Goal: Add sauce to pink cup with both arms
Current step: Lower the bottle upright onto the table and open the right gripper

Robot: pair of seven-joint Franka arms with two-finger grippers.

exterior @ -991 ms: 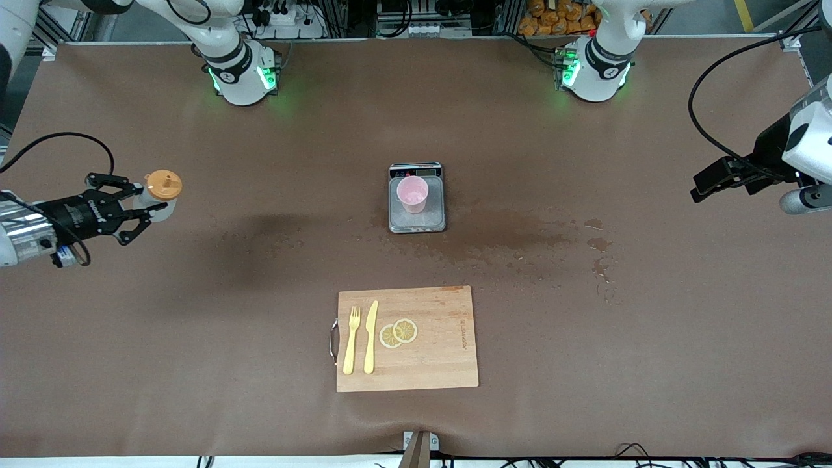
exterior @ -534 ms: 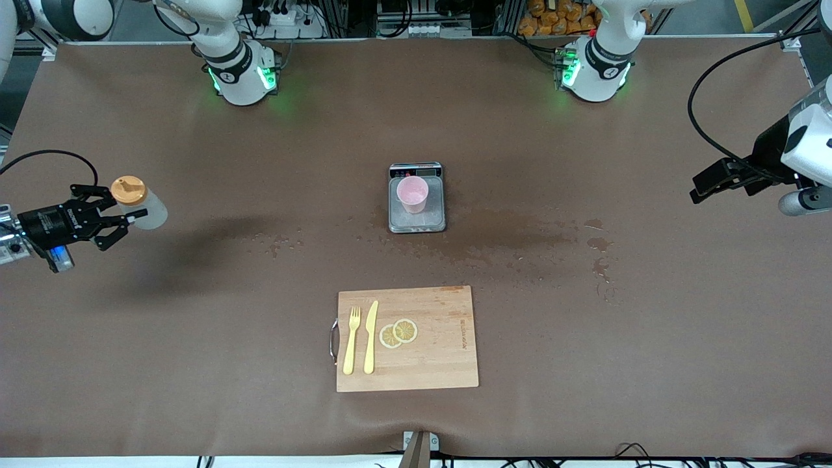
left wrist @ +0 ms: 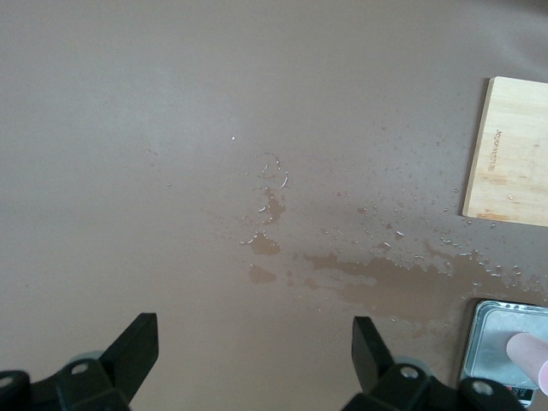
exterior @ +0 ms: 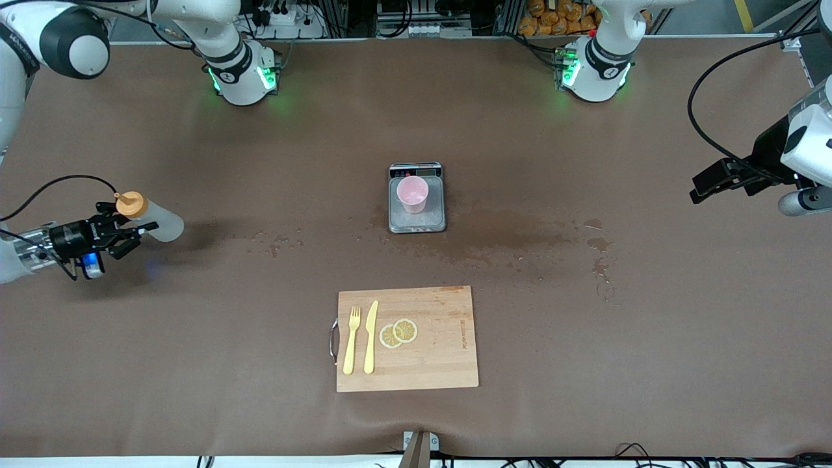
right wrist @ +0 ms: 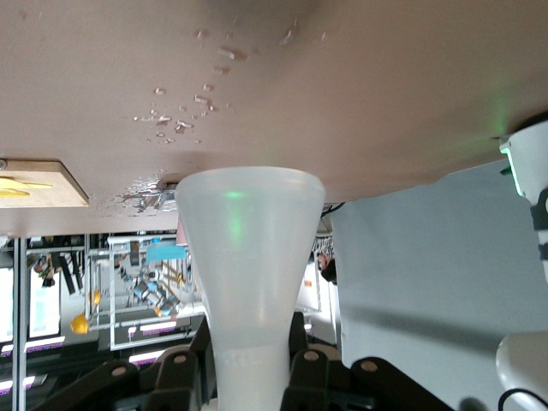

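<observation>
A steel scale (exterior: 416, 198) sits mid-table. Wet patches (exterior: 513, 237) spread across the brown table (exterior: 585, 364) from the scale toward the left arm's end. Nearer the front camera lies a wooden cutting board (exterior: 442, 338) carrying a yellow fork (exterior: 351, 340), a yellow knife (exterior: 370, 337) and two lemon slices (exterior: 398, 333).

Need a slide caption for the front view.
Right gripper holds the sauce bottle near the table's end; pink cup waits on scale.

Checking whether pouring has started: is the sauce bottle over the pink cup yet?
No: the right pincer holds the sauce bottle over bare table toward the right arm's end, well apart from the pink cup on the scale.
</observation>
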